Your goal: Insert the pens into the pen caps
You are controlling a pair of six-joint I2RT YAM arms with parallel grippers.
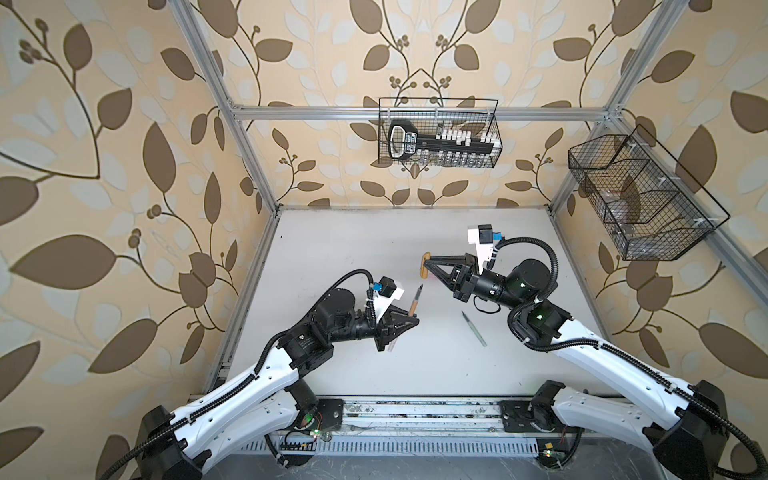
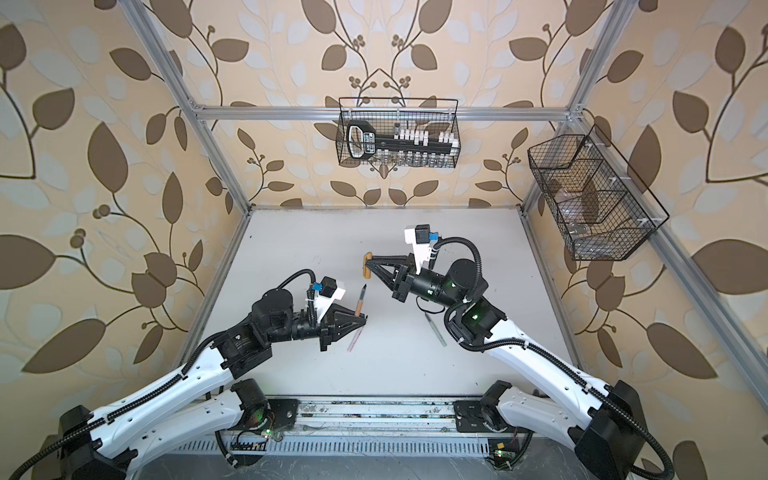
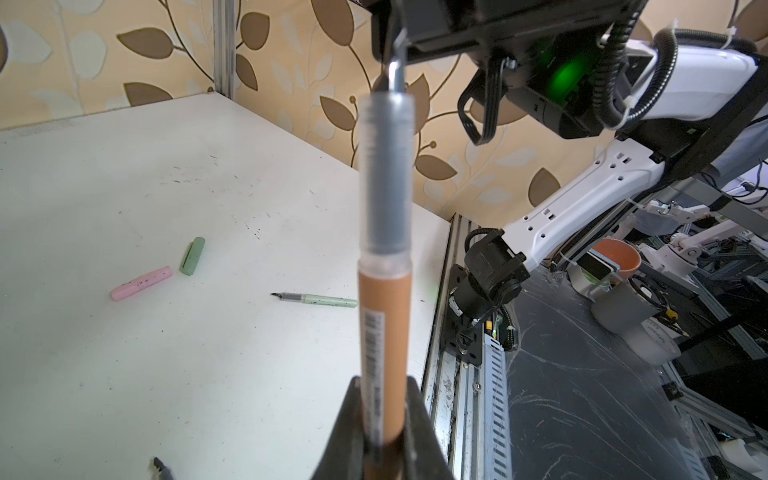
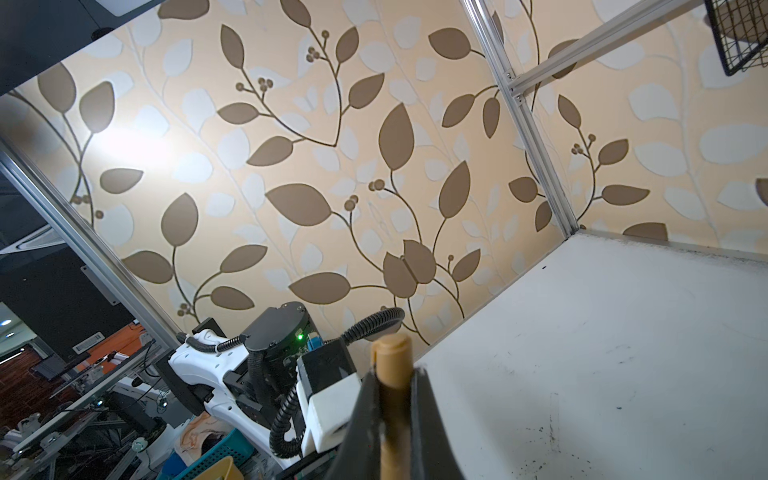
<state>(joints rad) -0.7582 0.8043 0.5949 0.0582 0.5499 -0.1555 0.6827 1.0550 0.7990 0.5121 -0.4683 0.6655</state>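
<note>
Where the two arms meet over the middle of the bench, each one holds a brown piece. The left jaws are pinched tight on the lower end of the thin brown stick pen [image 1: 414, 302], just left of the middle in both top views. Its dark pointed tip aims toward the top of the picture. The left wrist view shows a clear grey part below the tip and a small barcode sticker on its side. The right jaws are pinched tight on the short stubby brown pen cap [image 1: 424, 266], a little above and right of the pen tip. Tip and cap are near but apart.

The pale green stick pen [image 1: 473, 329] lies flat on the bench, lower right of the middle. The pale pink stick pen [image 2: 356, 338] lies under the left jaws, partly hidden. In the left wrist view, the short pale pink cap [image 3: 141, 283] and the short pale green cap [image 3: 192, 256] lie just beside each other, the pink one dotted with dark specks.

The flat white bench [image 1: 353, 249] has small dark scuff marks. The walls wear tan paper with brown leaves. A black wire basket [image 1: 438, 133] hangs at the top middle, and a second wire basket [image 1: 640, 199] hangs at the upper right.
</note>
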